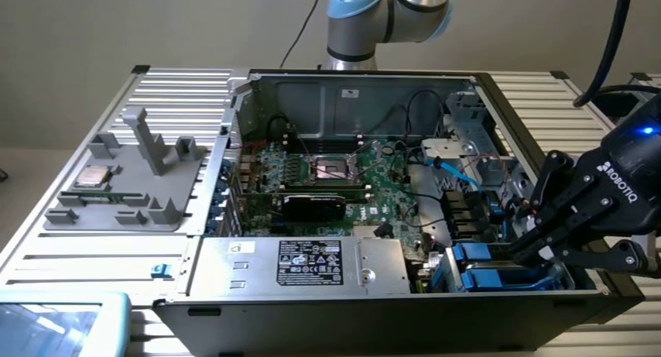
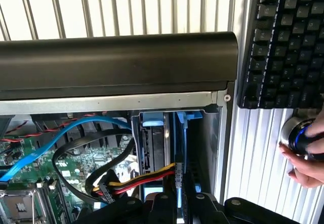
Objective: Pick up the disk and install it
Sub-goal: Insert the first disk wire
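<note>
The disk (image 1: 482,252) stands edge-on in the drive bay at the near right corner of the open computer case (image 1: 351,86), its blue rails showing. My black gripper (image 1: 527,252) reaches down into that corner, and its fingers are closed on the disk's near end. In the wrist view the disk's blue rail (image 2: 188,116) runs away from the gripper (image 2: 178,201) into the bay, under the case's black edge (image 2: 116,57). Most of the disk's body is hidden by the bay walls.
Another blue-railed drive (image 2: 153,148) sits in the neighbouring slot, with red, yellow and black power cables (image 2: 147,178) and a blue cable (image 2: 61,138) beside it. A grey power supply box (image 1: 299,264) and a motherboard (image 1: 330,179) lie inside the case. Outside it, a person's hand (image 2: 306,158) rests near a keyboard (image 2: 283,41).
</note>
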`<state>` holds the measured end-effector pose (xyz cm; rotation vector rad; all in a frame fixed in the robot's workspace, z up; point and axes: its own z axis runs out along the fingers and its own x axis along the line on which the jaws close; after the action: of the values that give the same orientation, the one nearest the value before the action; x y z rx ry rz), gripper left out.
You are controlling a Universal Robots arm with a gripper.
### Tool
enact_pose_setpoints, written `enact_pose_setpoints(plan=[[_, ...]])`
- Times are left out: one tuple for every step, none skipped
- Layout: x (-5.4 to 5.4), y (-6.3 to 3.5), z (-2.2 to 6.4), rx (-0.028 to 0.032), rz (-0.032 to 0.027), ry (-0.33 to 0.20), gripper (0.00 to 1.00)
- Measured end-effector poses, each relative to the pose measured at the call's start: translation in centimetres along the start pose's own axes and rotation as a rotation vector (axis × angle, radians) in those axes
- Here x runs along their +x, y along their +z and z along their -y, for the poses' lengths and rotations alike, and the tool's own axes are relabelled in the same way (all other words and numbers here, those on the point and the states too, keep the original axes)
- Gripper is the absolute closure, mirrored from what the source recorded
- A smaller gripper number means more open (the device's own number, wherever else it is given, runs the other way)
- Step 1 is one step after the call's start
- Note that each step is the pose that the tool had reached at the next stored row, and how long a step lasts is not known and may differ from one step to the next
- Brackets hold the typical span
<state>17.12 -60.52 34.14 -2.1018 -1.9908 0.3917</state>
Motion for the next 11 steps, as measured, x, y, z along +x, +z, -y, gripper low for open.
enact_pose_setpoints(plan=[[0.0,0.0,-0.01,0.0018,0.0001,0.0,0.84],[0.0,0.0,-0.01,0.0033,0.0002,0.0,0.84],[0.0,0.0,-0.01,0.0036,0.0002,0.0,0.84],[0.0,0.0,-0.01,0.0039,0.0002,0.0,0.84],[0.0,0.0,-0.01,0.0042,0.0002,0.0,0.84],[0.0,0.0,-0.01,0.0045,0.0002,0.0,0.84],[0.0,0.0,-0.01,0.0049,0.0003,0.0,0.84],[0.0,0.0,-0.01,0.0051,0.0002,0.0,0.84],[0.0,0.0,-0.01,0.0051,0.0003,0.0,0.84],[0.0,0.0,-0.01,0.0052,0.0003,0.0,0.84],[0.0,0.0,-0.01,0.0056,0.0003,0.0,0.84]])
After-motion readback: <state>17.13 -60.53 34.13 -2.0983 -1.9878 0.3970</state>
